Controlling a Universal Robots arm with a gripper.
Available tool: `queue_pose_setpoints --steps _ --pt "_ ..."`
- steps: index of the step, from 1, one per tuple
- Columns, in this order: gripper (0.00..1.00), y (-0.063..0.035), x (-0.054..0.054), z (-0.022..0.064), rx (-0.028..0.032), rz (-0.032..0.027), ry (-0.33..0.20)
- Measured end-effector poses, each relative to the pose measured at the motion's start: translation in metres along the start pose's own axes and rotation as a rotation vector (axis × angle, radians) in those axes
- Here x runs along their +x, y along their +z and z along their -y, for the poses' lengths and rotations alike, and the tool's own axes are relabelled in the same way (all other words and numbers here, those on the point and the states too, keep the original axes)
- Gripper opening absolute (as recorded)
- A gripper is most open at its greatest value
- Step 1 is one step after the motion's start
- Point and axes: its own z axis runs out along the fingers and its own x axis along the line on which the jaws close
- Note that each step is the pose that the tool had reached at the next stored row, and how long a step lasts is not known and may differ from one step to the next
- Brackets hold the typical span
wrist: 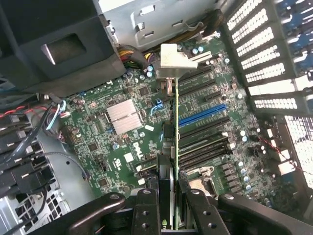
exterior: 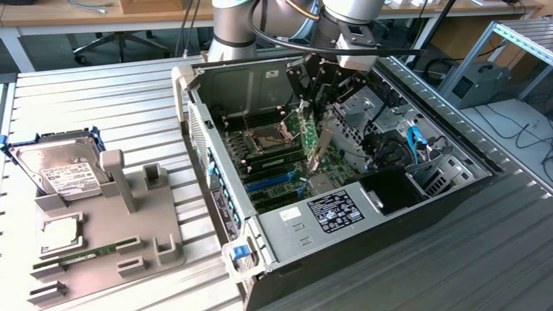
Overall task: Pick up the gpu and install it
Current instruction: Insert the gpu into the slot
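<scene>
**You have the gpu in the case, not yet in a slot**

Your pincer (exterior: 318, 97) is squeezed nearly shut on the gpu (exterior: 318, 152), with one finger (wrist: 165, 191) on each flat side of the thin card. The card hangs inside the open case (exterior: 250, 84), which lies near the far edge of the tabletop (exterior: 112, 103). Its silver end (wrist: 173, 61) sticks out sideways from the fingers, still well above the green board (wrist: 122, 142). I think you are at the put-it-in step, and the card does not look pushed in yet. This step needs the card's long edge lined up straight over a slot, then a slow, even push.
</scene>
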Motion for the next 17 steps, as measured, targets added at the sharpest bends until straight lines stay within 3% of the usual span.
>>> queue_pose_setpoints --steps 17 --pt "0.26 0.0004 0.0000 0.0000 -0.0039 -0.0034 -0.143"
